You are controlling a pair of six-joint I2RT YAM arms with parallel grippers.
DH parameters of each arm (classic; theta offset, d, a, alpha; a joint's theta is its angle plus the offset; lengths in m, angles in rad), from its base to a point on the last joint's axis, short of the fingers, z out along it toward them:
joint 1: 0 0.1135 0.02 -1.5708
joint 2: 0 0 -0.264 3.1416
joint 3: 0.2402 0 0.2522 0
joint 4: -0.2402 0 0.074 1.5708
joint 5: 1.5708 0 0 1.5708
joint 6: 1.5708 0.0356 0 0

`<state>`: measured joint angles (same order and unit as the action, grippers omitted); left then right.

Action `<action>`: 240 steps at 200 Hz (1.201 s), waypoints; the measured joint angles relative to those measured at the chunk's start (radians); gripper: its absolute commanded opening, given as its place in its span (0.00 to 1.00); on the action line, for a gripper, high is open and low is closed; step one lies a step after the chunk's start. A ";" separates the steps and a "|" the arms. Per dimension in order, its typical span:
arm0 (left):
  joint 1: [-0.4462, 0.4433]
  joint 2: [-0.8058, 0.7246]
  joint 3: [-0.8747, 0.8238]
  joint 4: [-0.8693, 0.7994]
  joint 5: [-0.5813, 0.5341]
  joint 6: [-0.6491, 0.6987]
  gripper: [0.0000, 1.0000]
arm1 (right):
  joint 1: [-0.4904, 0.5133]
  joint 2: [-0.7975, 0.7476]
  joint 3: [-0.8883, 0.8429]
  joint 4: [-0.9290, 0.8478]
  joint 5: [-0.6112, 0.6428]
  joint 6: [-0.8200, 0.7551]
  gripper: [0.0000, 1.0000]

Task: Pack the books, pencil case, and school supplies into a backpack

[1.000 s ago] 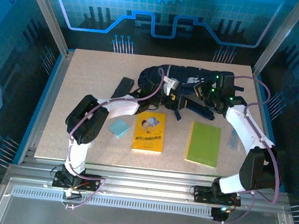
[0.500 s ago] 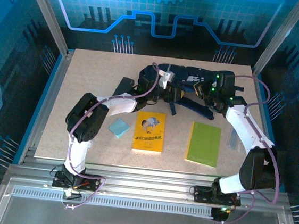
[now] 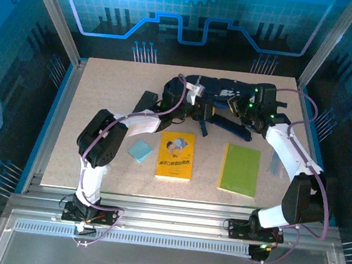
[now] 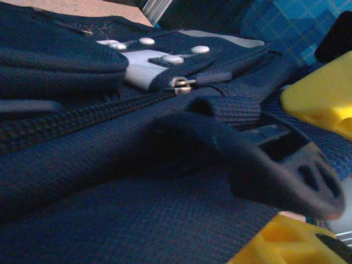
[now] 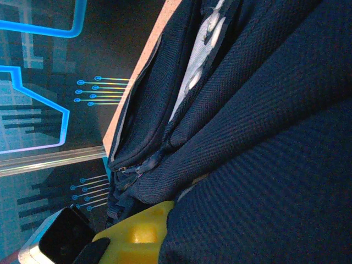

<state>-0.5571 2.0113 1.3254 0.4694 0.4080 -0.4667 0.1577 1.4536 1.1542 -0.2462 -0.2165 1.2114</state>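
The navy backpack [image 3: 228,87] lies at the back of the table. My left gripper [image 3: 199,104] is at its left end, yellow fingers [image 4: 319,99] open on either side of a strap buckle [image 4: 297,176]. My right gripper [image 3: 246,113] is shut on the backpack's right part, with fabric [image 5: 264,137] pressed over its yellow finger [image 5: 137,236]. The orange-yellow book [image 3: 176,155] and the lime-green book [image 3: 240,169] lie flat in front. The light-blue pad [image 3: 141,150] lies left of them. The black pencil case [image 3: 145,100] is partly hidden behind my left arm.
A pale, see-through strip [image 3: 275,162] lies right of the green book. Metal frame posts [image 3: 56,15] stand at the table's back corners, and a rail [image 3: 168,207] runs along the near edge.
My left gripper has shifted a little back and left onto the backpack, and its jaws stand open around the strap buckle. The right arm has not moved.
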 measured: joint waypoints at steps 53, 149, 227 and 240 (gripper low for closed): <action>0.003 -0.004 -0.007 0.008 0.006 -0.005 0.51 | 0.000 0.000 0.000 0.000 -0.001 -0.012 0.00; 0.017 -0.011 -0.019 0.016 0.011 -0.006 0.05 | 0.000 0.002 0.000 0.000 -0.004 -0.026 0.00; 0.017 -0.029 -0.025 -0.016 -0.005 -0.002 0.00 | -0.004 0.011 0.002 -0.002 -0.022 -0.045 0.00; 0.017 -0.049 -0.037 -0.032 -0.025 0.003 0.18 | -0.007 0.011 0.003 -0.006 -0.026 -0.052 0.00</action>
<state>-0.5404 1.9621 1.2888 0.4370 0.3828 -0.4641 0.1509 1.4647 1.1576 -0.2523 -0.2424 1.1591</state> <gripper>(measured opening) 0.040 0.070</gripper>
